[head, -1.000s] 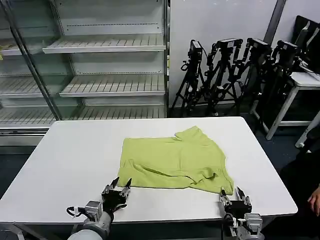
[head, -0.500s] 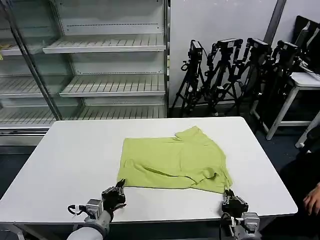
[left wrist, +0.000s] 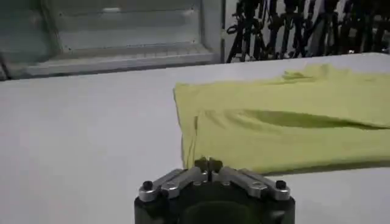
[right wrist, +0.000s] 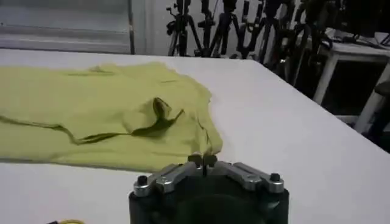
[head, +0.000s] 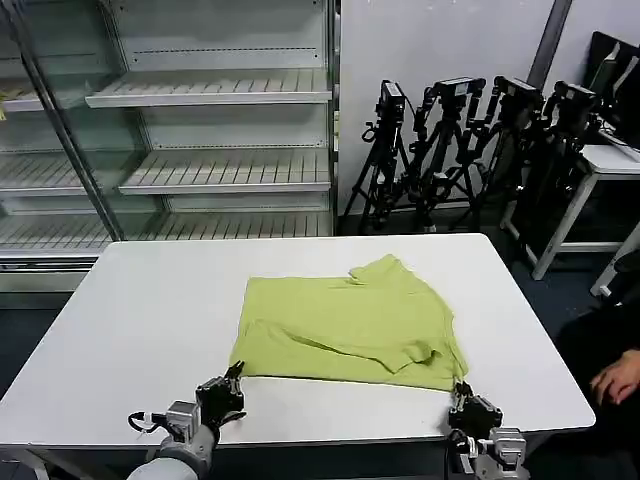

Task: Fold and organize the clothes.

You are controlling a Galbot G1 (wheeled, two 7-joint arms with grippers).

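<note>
Both grippers, left (head: 232,385) and right (head: 462,398), have fingertips pressed together at the near corners of the T-shirt (head: 350,325); whether cloth is pinched, I cannot tell. A thin pinch could slip when lifted. It lies mid-table (head: 140,320), long axis left-right, collar probably pointing right.

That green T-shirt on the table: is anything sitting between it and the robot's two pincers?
Nothing visible does. The lime-green T-shirt lies on the white table, and its near edge is right at the tips of the left pincer and the right pincer. Both pincers are shut, each right by a near corner of the shirt.
</note>
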